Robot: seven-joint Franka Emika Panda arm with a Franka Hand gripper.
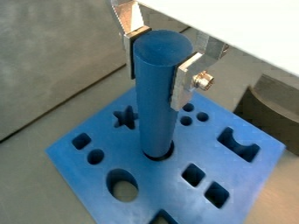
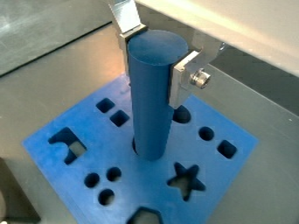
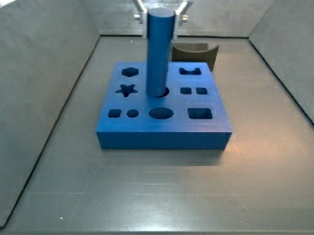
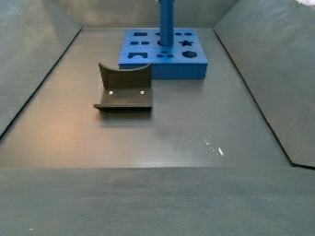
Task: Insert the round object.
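The round object, a tall smooth blue cylinder [image 1: 158, 96], stands upright with its lower end slightly off-centre over the round hole at the middle of the blue block [image 1: 158, 179]. It also shows in a wrist view [image 2: 156, 96] and in both side views [image 3: 159, 55] [image 4: 165, 23]. My gripper [image 1: 158, 57] [image 2: 158, 57] is shut on the cylinder's top, one silver finger [image 1: 187, 83] pressed flat on each side. In a side view the gripper [image 3: 161, 11] is right above the block [image 3: 160, 124]. The cylinder's lower end is in view, overlapping the hole's rim.
The block [image 4: 172, 69] has several other shaped holes, among them a star [image 3: 125, 90], a square and a large circle. A dark olive curved piece [image 4: 123, 88] [image 3: 196, 52] lies on the floor beside the block. Grey bin walls slope up on both sides.
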